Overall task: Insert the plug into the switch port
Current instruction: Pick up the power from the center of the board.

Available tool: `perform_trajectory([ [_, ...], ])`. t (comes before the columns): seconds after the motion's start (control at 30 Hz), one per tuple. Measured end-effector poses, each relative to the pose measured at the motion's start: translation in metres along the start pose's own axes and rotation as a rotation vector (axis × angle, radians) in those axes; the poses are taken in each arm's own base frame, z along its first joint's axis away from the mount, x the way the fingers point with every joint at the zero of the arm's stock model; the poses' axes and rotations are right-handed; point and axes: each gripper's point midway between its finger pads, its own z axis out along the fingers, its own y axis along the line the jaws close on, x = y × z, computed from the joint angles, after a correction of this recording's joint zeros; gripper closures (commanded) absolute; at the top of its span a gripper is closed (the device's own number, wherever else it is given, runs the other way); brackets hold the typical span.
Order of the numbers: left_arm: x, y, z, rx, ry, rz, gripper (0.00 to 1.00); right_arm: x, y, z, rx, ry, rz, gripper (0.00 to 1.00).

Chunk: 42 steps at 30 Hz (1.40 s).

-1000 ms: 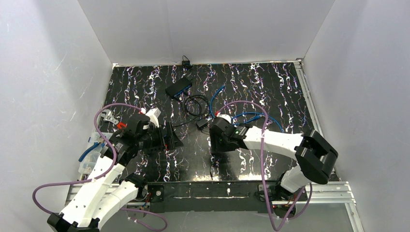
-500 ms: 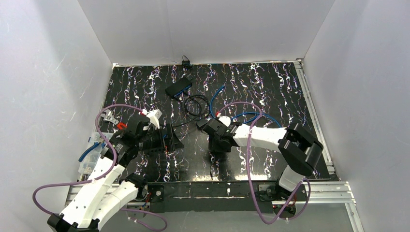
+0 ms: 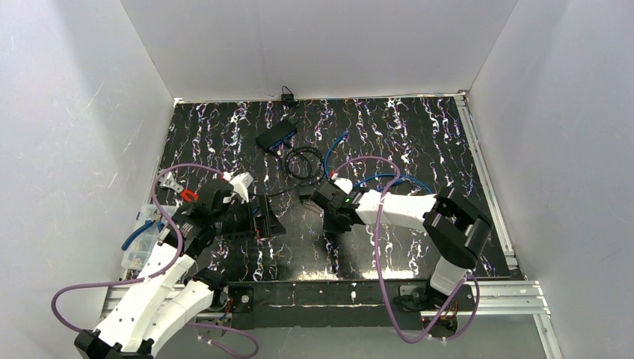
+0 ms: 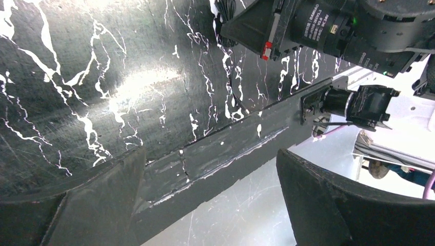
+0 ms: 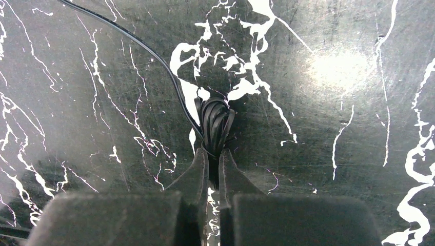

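Right pincer (image 5: 212, 155) has closed on cable bundle (image 5: 215, 122).

A tight black bundle of looped plug cable (image 5: 215, 123) stands just ahead of the right gripper (image 5: 212, 156), its near end pinched between the fingertips. The flat black switch box (image 3: 275, 137) lies well beyond them.

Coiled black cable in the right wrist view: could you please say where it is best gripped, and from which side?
Pinch the tight bunch of loops across its narrow width, from the end opposite the thin lead trailing away; the right claw is closed there.
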Motion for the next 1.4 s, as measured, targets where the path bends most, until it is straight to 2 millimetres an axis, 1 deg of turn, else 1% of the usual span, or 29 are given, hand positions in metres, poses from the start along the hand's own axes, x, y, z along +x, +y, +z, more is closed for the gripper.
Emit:
perform_trajectory([
  [0.23,0.007,-0.012,0.004,0.074,0.065,0.003,0.02,-0.002,-0.001,-0.002,0.002,-0.006,-0.011,0.99],
  [0.37,0.012,-0.021,0.005,0.134,0.097,0.005,0.02,-0.01,0.0,-0.013,-0.009,-0.041,-0.016,0.99],
  [0.63,0.022,-0.037,0.014,0.265,0.18,-0.02,0.02,-0.037,0.02,-0.068,-0.161,-0.15,0.018,0.99],
  [0.8,0.019,-0.054,0.01,0.35,0.177,0.001,0.02,-0.05,0.028,-0.1,-0.251,-0.207,0.034,0.99],
  [0.93,0.019,-0.066,0.008,0.408,0.179,0.034,0.02,-0.055,0.033,-0.118,-0.304,-0.232,0.028,0.99],
  [1.07,0.018,-0.076,0.006,0.456,0.173,0.067,0.02,-0.061,0.04,-0.139,-0.363,-0.256,0.022,0.99],
  [1.27,0.017,-0.094,0.002,0.535,0.167,0.124,0.02,-0.079,0.056,-0.183,-0.47,-0.317,0.013,0.99],
  [1.4,0.022,-0.103,0.006,0.568,0.193,0.155,0.02,-0.09,0.068,-0.207,-0.528,-0.336,0.012,0.99],
])
